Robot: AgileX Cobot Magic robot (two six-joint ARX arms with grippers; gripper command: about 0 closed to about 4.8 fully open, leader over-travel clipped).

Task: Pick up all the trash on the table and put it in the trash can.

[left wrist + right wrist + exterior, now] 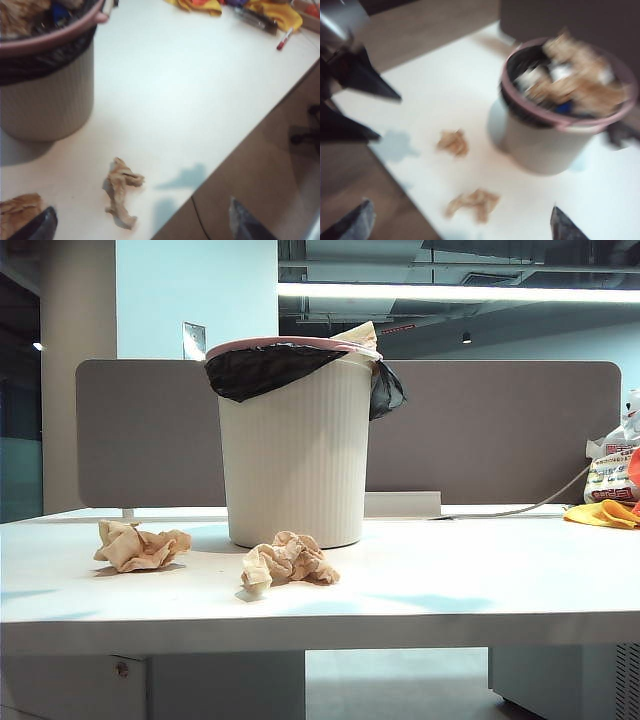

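I hold the left gripper (140, 222) and right gripper (460, 222) above the table (480, 580), fingers apart and empty; two paper wads (140, 546) (288, 561) lie lower left, before the paper-stuffed trash can (295, 450).

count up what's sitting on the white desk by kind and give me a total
Crumpled light brown paper wads: 2
White ribbed plastic trash can with pink rim: 1
Yellow-orange cloth: 1
Printed white plastic bag: 1
Red marker pen: 1
Total: 6
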